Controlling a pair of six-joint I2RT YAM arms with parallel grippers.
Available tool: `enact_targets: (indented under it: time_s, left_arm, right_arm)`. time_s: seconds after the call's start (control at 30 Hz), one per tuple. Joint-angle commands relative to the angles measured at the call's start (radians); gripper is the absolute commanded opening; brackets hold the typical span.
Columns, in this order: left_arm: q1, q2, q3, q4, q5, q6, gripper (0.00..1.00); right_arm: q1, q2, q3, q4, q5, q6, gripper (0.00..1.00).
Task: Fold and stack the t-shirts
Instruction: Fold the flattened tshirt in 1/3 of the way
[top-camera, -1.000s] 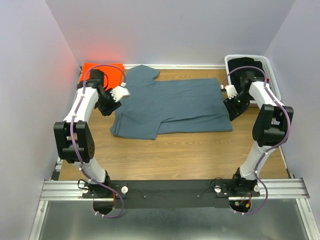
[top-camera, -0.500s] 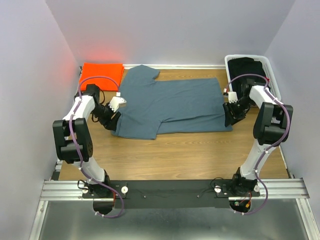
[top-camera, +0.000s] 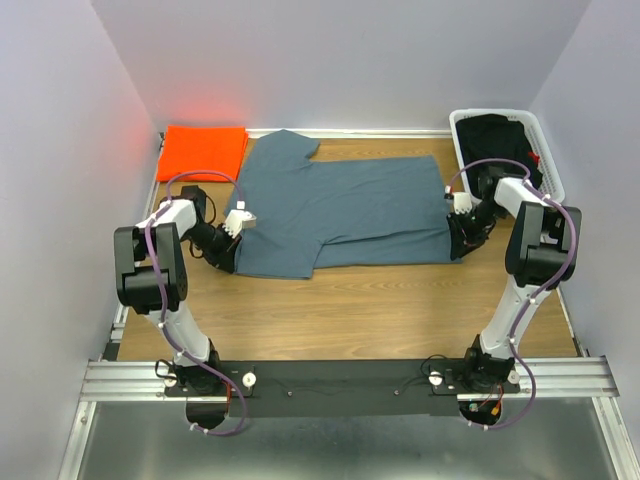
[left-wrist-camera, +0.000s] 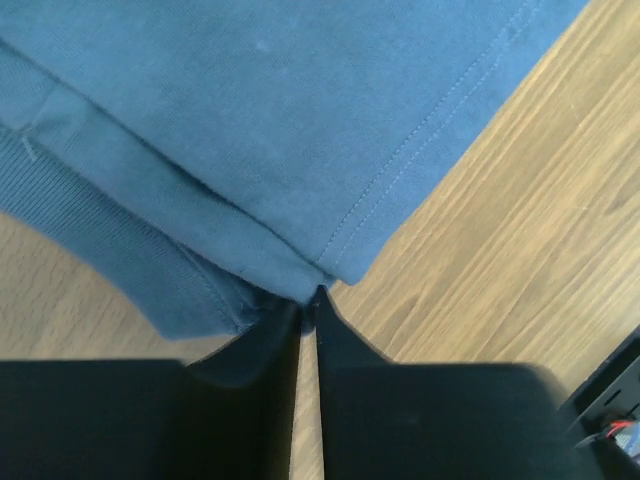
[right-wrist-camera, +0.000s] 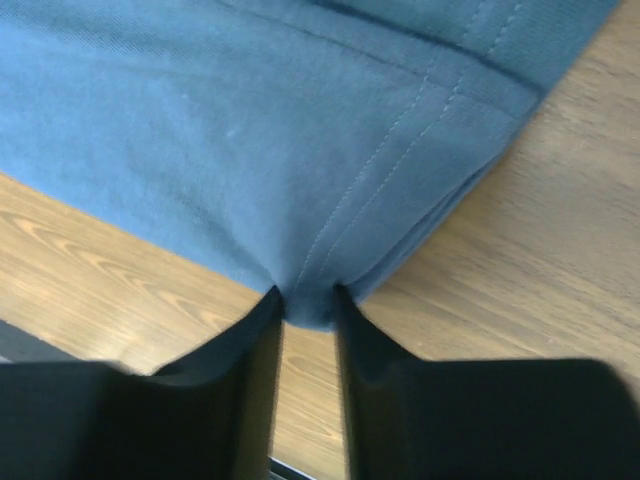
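Both arms are sitting lower and nearer than a second ago, having come back to the near edge of the blue-grey t-shirt (top-camera: 350, 205), which is lying spread flat on the counter (top-camera: 380, 310). The left pincer (left-wrist-camera: 308, 298) is now pinching almost fully closed on the shirt's near left corner, with the hem caught right at its tips. The right pincer (right-wrist-camera: 305, 300) is closing on the near right corner, a small fold of hem bunching between its fingers. The cloth is stretching away ahead of both pincers. The orange t-shirt (top-camera: 204, 150) is lying folded well beyond the left pincer, close by the blue one's sleeve.
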Motion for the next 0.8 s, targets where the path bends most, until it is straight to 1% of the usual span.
enact_targets:
  time_s: [0.0, 0.07, 0.1, 0.2, 0.3, 0.43, 0.47, 0.57, 0.6, 0.63, 0.67, 0.7, 0.73, 0.77]
  left_arm:
    - [0.008, 0.003, -0.028, 0.018, -0.028, -0.019, 0.01]
    - [0.014, -0.013, -0.040, 0.007, -0.055, -0.019, 0.00]
    - [0.014, -0.023, -0.043, 0.001, -0.064, -0.016, 0.00]
    - [0.017, -0.052, -0.061, -0.024, -0.092, -0.022, 0.00]
    - [0.017, -0.088, -0.084, -0.033, -0.127, -0.031, 0.00]
    - [0.025, -0.118, -0.110, -0.044, -0.156, -0.033, 0.00]
    - [0.023, -0.121, -0.118, -0.045, -0.158, -0.038, 0.00]
    - [0.026, -0.131, -0.112, -0.051, -0.152, -0.038, 0.00]
    - [0.028, -0.137, -0.103, -0.059, -0.146, -0.019, 0.21]
    - [0.029, -0.167, -0.092, -0.082, -0.137, -0.009, 0.30]
    - [0.031, -0.189, -0.072, -0.094, -0.118, 0.002, 0.41]
    - [0.031, -0.231, -0.063, -0.113, -0.111, 0.040, 0.44]
    - [0.031, -0.249, -0.052, -0.157, -0.103, 0.056, 0.45]
    - [0.029, -0.264, -0.031, -0.185, -0.079, 0.080, 0.45]
  right_arm:
    - [-0.009, 0.023, -0.038, 0.051, 0.055, 0.018, 0.26]
    - [-0.009, 0.011, -0.058, 0.054, 0.081, 0.012, 0.20]
    - [-0.009, 0.007, -0.067, 0.056, 0.090, 0.009, 0.16]
    - [-0.009, -0.023, -0.104, 0.059, 0.125, -0.005, 0.10]
    - [-0.009, -0.065, -0.150, 0.054, 0.160, -0.014, 0.07]
    - [-0.009, -0.127, -0.207, 0.054, 0.210, -0.037, 0.07]
    - [-0.009, -0.135, -0.214, 0.056, 0.223, -0.046, 0.08]
    - [-0.009, -0.161, -0.207, 0.051, 0.225, -0.051, 0.35]
    - [-0.009, -0.171, -0.198, 0.047, 0.219, -0.051, 0.41]
    - [-0.009, -0.193, -0.166, 0.018, 0.184, -0.054, 0.44]
    - [-0.009, -0.207, -0.149, -0.004, 0.165, -0.055, 0.45]
    - [-0.009, -0.236, -0.127, -0.044, 0.145, -0.055, 0.45]
    - [-0.007, -0.250, -0.109, -0.070, 0.077, -0.063, 0.45]
    - [-0.006, -0.263, -0.077, -0.105, 0.044, -0.066, 0.45]
